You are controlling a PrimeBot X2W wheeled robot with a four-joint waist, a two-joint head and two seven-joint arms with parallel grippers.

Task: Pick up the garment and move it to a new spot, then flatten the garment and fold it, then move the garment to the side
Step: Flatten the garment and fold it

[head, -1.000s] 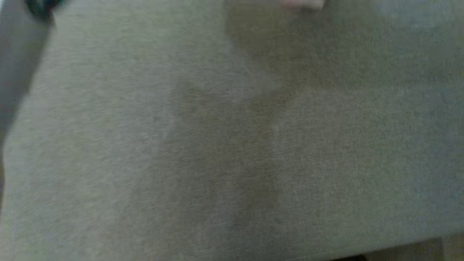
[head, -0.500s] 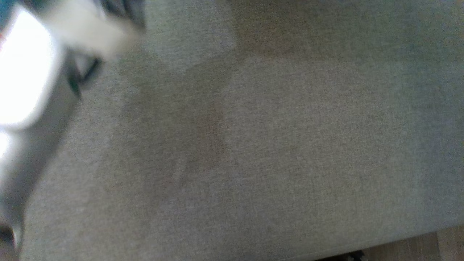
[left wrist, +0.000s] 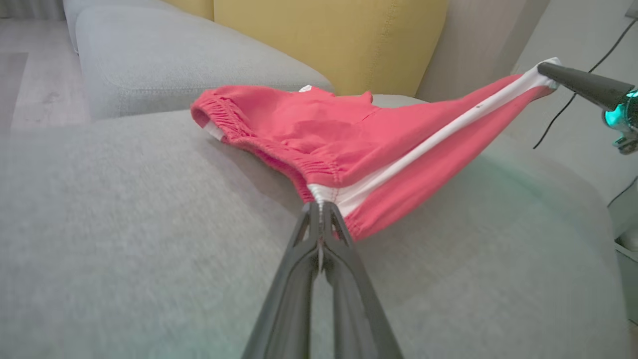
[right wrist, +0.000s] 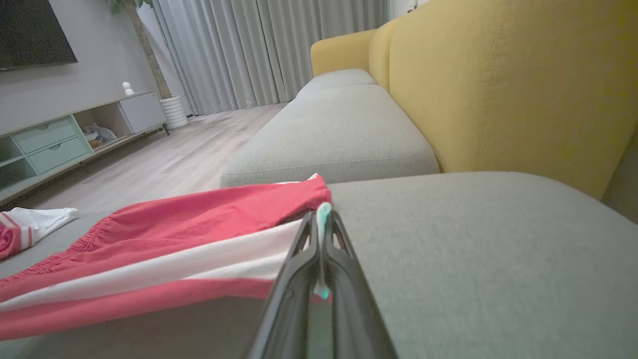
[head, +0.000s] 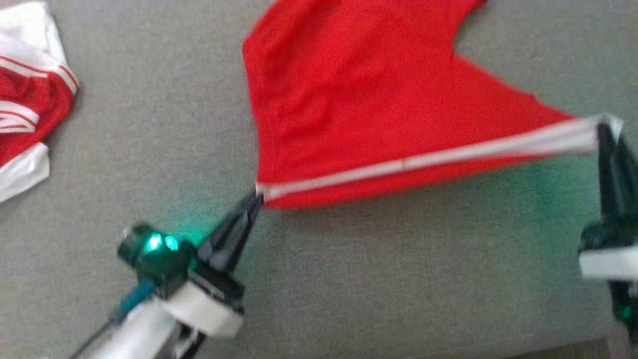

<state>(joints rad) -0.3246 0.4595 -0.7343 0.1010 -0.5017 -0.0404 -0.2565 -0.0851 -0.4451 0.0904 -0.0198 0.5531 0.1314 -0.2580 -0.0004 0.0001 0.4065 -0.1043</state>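
The red shorts, at 12 o'clock on the sofa seat, are being pinched at the white stripe's ends by the left claw and right claw, and are best being lowered taut and level.

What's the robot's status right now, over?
Left gripper shut on red garment, waistband corner. Right gripper shut on its striped far end. Stretched between them over grey cushion. Second garment apart, left.
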